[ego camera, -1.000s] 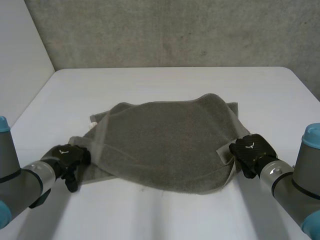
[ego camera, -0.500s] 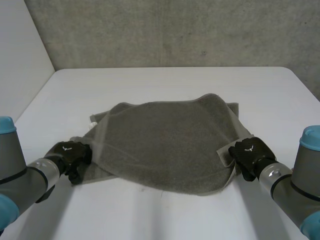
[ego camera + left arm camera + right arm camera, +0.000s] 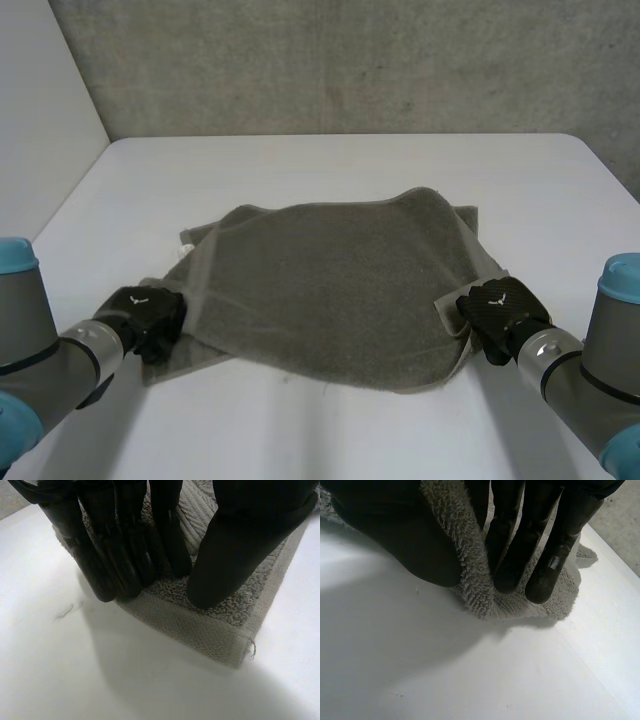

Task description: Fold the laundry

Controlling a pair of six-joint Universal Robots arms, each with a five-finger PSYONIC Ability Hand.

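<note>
A grey towel (image 3: 340, 290) lies spread and loosely doubled over in the middle of the white table (image 3: 330, 170). My left hand (image 3: 150, 315) rests on its near left corner. In the left wrist view the fingers (image 3: 125, 555) and thumb press down on the hemmed corner of the towel (image 3: 220, 630), which lies flat under them. My right hand (image 3: 500, 310) is at the towel's near right edge. In the right wrist view its thumb (image 3: 385, 530) and fingers pinch a raised fold of the towel (image 3: 470, 580) just above the table.
A grey wall stands behind the table's far edge and a pale wall along its left side. Bare tabletop lies on all sides of the towel, with a wide strip in front of it between my two arms.
My left hand has stayed at the towel's near left corner and its fingers have drawn closer together. The right hand has kept its pinch and barely moved.
</note>
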